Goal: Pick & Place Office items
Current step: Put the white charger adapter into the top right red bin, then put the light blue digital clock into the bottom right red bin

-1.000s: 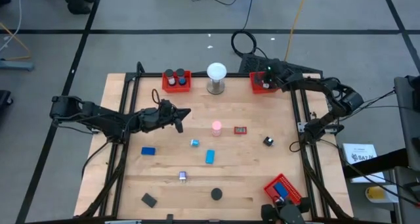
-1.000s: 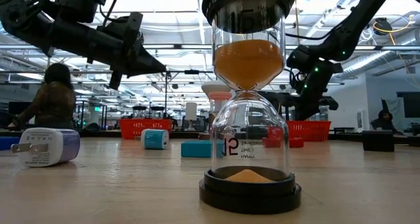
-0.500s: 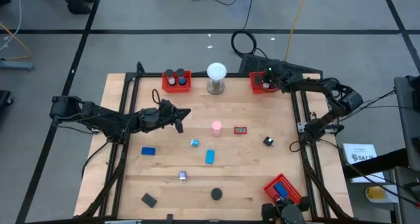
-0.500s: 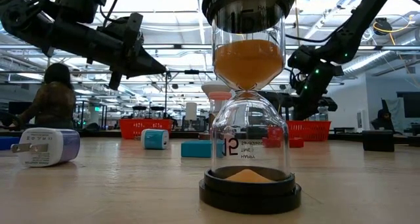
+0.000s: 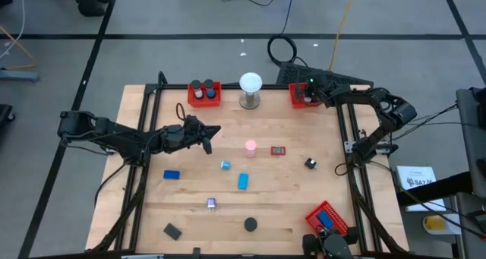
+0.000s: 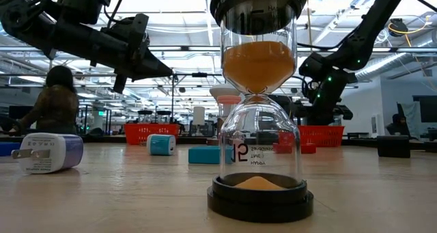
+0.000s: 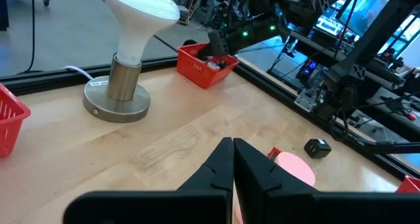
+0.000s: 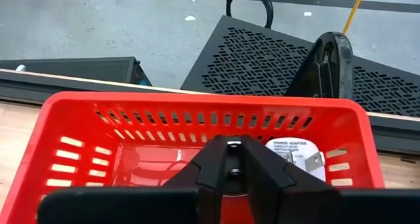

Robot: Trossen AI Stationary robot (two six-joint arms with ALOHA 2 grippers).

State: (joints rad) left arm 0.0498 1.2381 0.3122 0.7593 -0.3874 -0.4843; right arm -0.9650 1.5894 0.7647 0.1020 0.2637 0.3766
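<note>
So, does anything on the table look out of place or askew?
Yes, one thing: the red tray at the table's near right corner sits turned at an angle, while the other two trays stand square along the far side. Nothing looks spilled or damaged.

This is a robotics lab in a large open industrial hall. A wooden bench [image 5: 296, 206] framed by black metal rails [image 5: 355, 206] stands on a grey concrete floor [image 5: 152, 31] marked with tape lines; beyond it run exposed ceiling ducts [image 6: 382, 62], strip lights, more equipment racks, and a seated person [image 6: 51, 103].
</note>
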